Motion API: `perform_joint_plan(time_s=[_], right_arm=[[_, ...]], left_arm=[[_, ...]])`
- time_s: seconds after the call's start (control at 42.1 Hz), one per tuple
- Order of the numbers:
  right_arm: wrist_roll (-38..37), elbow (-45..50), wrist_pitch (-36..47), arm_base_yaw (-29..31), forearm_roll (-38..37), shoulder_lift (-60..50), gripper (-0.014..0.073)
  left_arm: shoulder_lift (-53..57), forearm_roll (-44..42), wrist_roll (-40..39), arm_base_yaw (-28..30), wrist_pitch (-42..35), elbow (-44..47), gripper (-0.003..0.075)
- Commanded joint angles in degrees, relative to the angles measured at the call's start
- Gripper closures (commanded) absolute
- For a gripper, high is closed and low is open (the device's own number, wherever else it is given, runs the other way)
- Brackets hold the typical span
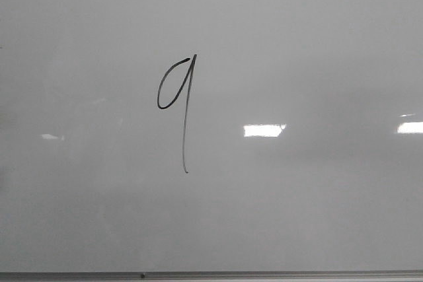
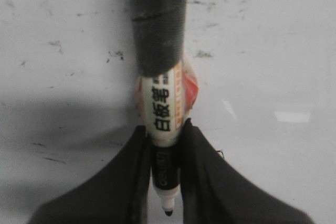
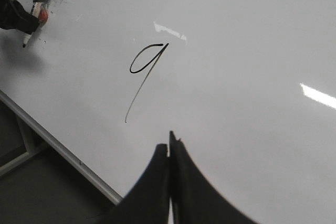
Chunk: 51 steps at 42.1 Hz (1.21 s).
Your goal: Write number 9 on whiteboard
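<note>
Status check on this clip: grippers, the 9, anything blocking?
Left gripper shut on marker, tip off the board. Right gripper shut, empty. Number 9 drawn on whiteboard, loop and tail complete. Nothing in the way.

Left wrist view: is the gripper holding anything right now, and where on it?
Yes. The left gripper clamps a whiteboard marker on its lower barrel, just above the exposed tip. The right gripper is shut on nothing.
</note>
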State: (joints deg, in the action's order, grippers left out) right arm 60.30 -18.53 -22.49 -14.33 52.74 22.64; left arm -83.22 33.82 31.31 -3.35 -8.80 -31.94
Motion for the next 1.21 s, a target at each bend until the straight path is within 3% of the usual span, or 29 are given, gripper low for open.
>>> perform_joint_plan(time_s=[0.0,0.142,0.451,0.641,0.76,0.926,0.997,1.116,1.188], right_arm=[[-0.1,-1.6,2.7,0.4,2.0,0.1,0.0664],[-0.1,-1.6,2.7,0.4,2.0,0.1,0.0664],[-0.1,-1.6,2.7,0.4,2.0,0.1,0.0664],[-0.1,-1.6,2.7,0.4,2.0,0.1,0.0664],[-0.1,-1.6,2.8,0.4,2.0,0.1,0.0664],[-0.1,-1.6,2.8,0.4,2.1,0.1,0.0664],[-0.1,-1.6,2.8,0.4,2.1,0.1,0.0664],[-0.1,-1.6,2.6,0.4,2.1,0.1,0.0664],[-0.1,-1.6,2.6,0.4,2.1,0.1,0.0664]], left_arm=[[1.0,0.0,-0.6,0.1,-4.0,-1.8,0.0610],[1.5,0.0,-0.6,0.1,-4.0,-1.8,0.0530],[1.6,0.0,-0.6,0.1,-4.0,-1.8,0.0482],[3.2,0.0,-0.6,0.1,-3.9,-1.8,0.0330],[8.0,0.0,-0.1,0.2,-3.3,-1.8,0.0290],[20.0,0.0,1.6,0.2,0.3,-1.8,0.0297],[25.7,-0.2,1.6,0.2,3.5,-1.8,0.0335],[34.7,-0.4,1.6,0.2,9.1,-1.8,0.0468],[40.0,-0.7,1.6,0.2,12.2,-1.8,0.0593]])
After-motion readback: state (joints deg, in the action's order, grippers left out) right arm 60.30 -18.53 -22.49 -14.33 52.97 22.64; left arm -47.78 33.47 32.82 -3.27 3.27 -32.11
